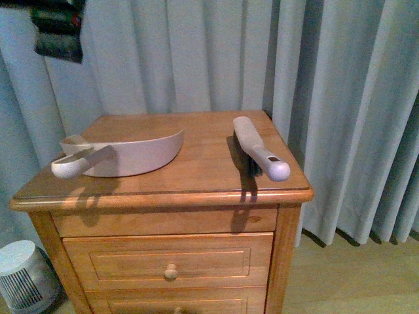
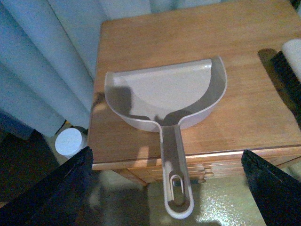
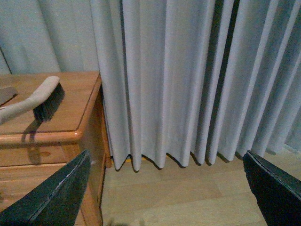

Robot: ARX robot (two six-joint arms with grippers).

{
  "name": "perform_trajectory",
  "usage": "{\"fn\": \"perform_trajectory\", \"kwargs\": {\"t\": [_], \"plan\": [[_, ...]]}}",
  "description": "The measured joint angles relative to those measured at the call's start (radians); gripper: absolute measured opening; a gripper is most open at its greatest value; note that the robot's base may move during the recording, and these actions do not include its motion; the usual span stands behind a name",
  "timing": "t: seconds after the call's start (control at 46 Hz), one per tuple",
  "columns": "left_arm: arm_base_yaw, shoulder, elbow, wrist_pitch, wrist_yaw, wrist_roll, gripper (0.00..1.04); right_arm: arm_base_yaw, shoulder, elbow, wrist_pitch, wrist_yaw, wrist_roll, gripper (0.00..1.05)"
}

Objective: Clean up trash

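Note:
No white paper wad shows in any view. A pinkish-beige dustpan (image 1: 124,154) lies on the left of the wooden nightstand top (image 1: 203,170), its handle overhanging the front edge. In the left wrist view the dustpan (image 2: 174,92) is empty. My left gripper (image 2: 165,155) is open, above and in front of the handle, with one dark finger (image 2: 51,193) on each side. A hand brush (image 1: 258,147) lies on the right of the top. My right gripper (image 3: 167,154) is open and empty over the floor, to the right of the nightstand. Only the left gripper shows, in part, in the front view.
Grey curtains (image 1: 216,52) hang close behind and to the right of the nightstand. A small white fan heater (image 1: 23,275) stands on the floor at its left. The brush's bristles (image 3: 47,106) show near the nightstand's right edge. Wooden floor (image 3: 188,197) lies below the right gripper.

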Motion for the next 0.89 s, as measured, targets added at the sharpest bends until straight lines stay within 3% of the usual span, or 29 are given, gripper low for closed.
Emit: {"fn": "perform_trajectory", "kwargs": {"t": [0.304,0.891], "plan": [[0.001,0.232,0.025,0.041,-0.020,-0.069,0.97,0.000,0.000,0.000,0.000,0.000,0.000,0.97],[-0.007,0.370,0.014,0.106,-0.018,-0.102,0.97,0.000,0.000,0.000,0.000,0.000,0.000,0.97]]}}
